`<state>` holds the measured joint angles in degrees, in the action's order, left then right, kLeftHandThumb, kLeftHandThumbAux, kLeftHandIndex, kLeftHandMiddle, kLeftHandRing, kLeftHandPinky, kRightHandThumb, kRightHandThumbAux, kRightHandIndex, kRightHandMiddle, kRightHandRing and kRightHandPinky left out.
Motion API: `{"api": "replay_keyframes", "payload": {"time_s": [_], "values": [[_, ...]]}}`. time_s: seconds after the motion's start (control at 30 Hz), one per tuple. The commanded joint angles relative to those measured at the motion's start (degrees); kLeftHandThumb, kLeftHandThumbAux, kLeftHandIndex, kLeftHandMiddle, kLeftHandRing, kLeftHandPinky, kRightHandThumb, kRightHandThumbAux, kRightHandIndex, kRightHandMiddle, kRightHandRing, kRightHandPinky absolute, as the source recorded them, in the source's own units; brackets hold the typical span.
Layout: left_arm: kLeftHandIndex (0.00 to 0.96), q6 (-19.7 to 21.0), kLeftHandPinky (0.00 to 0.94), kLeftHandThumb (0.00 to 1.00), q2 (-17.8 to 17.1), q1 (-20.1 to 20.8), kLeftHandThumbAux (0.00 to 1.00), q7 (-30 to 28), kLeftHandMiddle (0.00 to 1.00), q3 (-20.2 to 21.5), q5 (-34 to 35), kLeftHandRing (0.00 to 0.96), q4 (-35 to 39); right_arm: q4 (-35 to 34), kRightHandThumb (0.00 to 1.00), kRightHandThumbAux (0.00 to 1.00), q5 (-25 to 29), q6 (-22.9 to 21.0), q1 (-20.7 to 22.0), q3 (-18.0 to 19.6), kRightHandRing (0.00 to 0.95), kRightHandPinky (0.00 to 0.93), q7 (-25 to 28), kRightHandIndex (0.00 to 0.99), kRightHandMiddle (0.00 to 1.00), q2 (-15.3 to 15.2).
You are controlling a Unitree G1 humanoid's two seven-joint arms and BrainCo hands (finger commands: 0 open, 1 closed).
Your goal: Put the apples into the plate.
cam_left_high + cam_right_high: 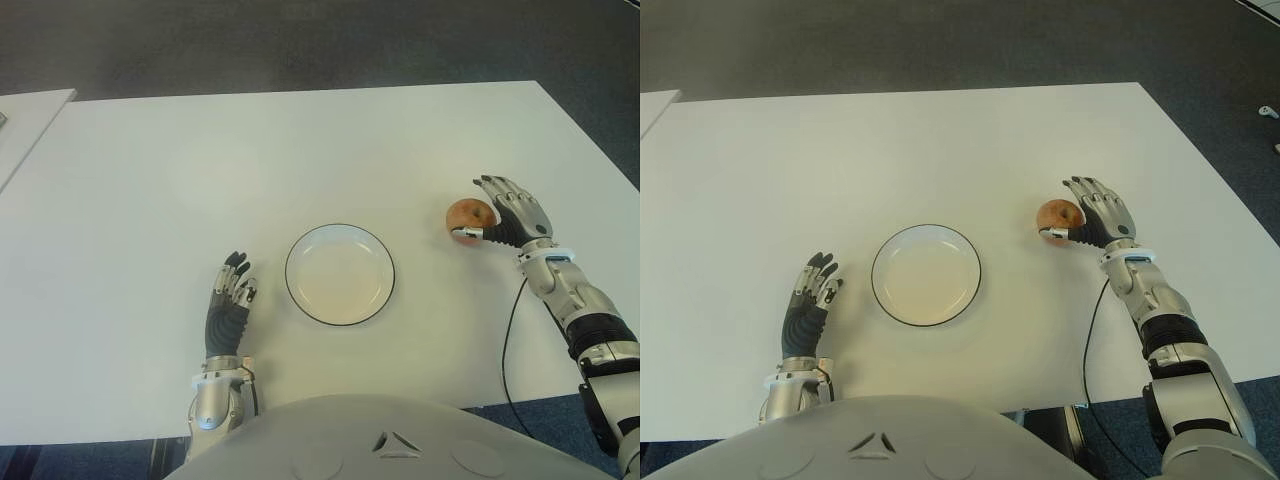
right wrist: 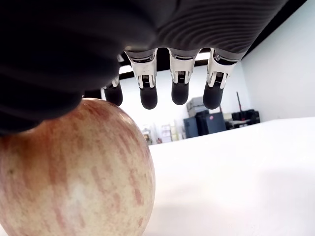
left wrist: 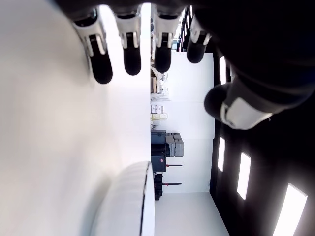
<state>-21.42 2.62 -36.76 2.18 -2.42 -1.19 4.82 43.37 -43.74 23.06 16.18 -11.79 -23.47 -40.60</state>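
**Operator:** Where is the apple, and how will it handle?

**Technician:** It sits on the white table, well to the right of the plate, which holds nothing. Judged from its look, it is a firm, round fruit of moderate weight with a smooth, waxy skin. Expect it to roll if nudged and to slip under a light pinch. It can bruise under excess force. Take hold across the widest part, thumb on one side and fingers opposite.

**Operator:** Where does it lie relative to the fingers?

**Technician:** The right hand is just beside the apple, on its right. In the right wrist view the thumb pad appears to rest against the top of the apple. The four fingers are extended past it and hang in free air, not touching it. The hand is therefore unclenched, with no grasp made.

**Operator:** And the other hand?

**Technician:** The left hand shows near the left side of the plate. Its fingers are straight and relaxed, holding nothing.

**Operator:** What does the next move call for?

**Technician:** Probably a curl of the four fingers around the far side before lifting.
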Motion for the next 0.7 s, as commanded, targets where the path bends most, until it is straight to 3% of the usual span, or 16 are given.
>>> {"api": "replay_keyframes", "payload": {"time_s": [0.03, 0.7], "values": [[0.092, 0.96, 0.167, 0.142, -0.54, -0.57, 0.540, -0.33, 0.111, 0.04, -0.32, 0.127, -0.39, 0.40, 0.260, 0.344, 0.45, -0.58, -0.72, -1.39, 0.000, 0.000, 0.07, 0.020, 0.036, 0.59], [0.103, 1.45, 0.181, 0.160, -0.28, -1.03, 0.548, -0.97, 0.124, -0.06, 1.07, 0.143, 0.38, -1.59, 0.231, 0.320, 1.47, -0.95, -3.68, -3.58, 0.000, 0.000, -0.58, 0.032, 0.042, 1.31]]}}
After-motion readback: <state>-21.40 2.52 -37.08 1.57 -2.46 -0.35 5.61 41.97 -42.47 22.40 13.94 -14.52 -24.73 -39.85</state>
